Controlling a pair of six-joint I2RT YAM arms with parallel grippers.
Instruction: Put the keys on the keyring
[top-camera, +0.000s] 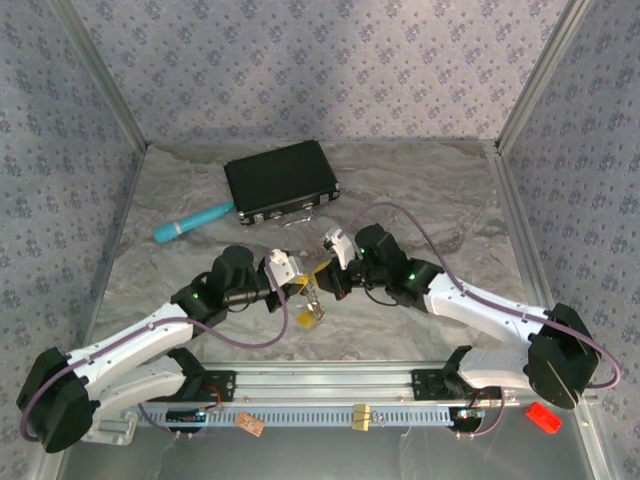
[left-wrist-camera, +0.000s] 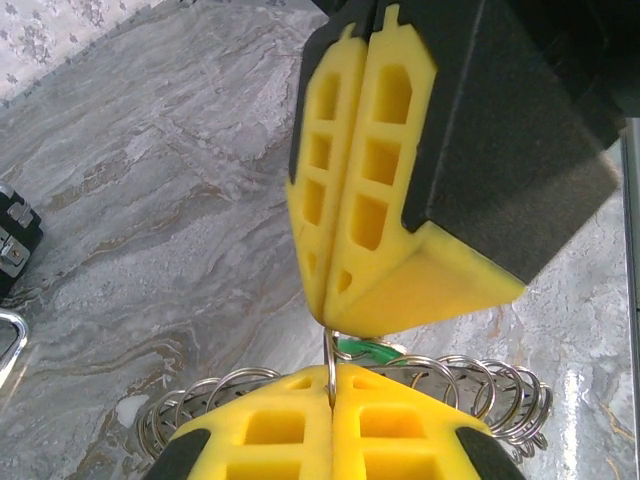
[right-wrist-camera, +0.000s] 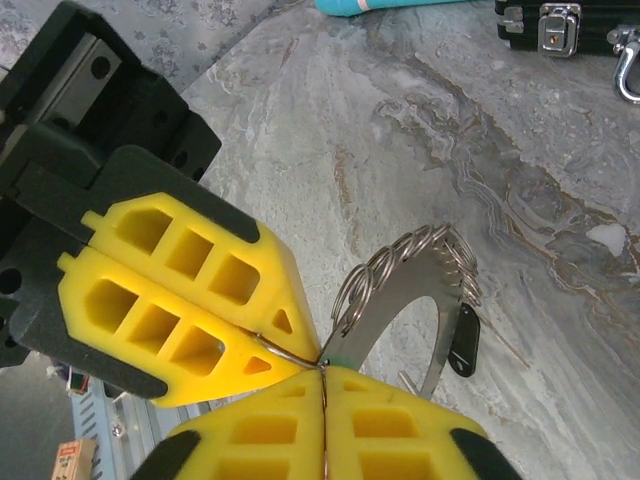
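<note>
Case (top-camera: 281, 180) and teal tube (top-camera: 192, 222) lie beyond keyring (right-wrist-camera: 390, 300).

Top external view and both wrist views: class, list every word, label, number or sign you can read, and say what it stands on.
No text can be read anywhere.
Small tag on the rail: any marking is too small to read.
Black case: no lettering visible.

Mostly hidden behind the fingers (left-wrist-camera: 400, 425): keyring (left-wrist-camera: 485, 385), green key (left-wrist-camera: 366, 348). Cut off by the top edge: case (right-wrist-camera: 575, 15), teal tube (right-wrist-camera: 390, 4).
</note>
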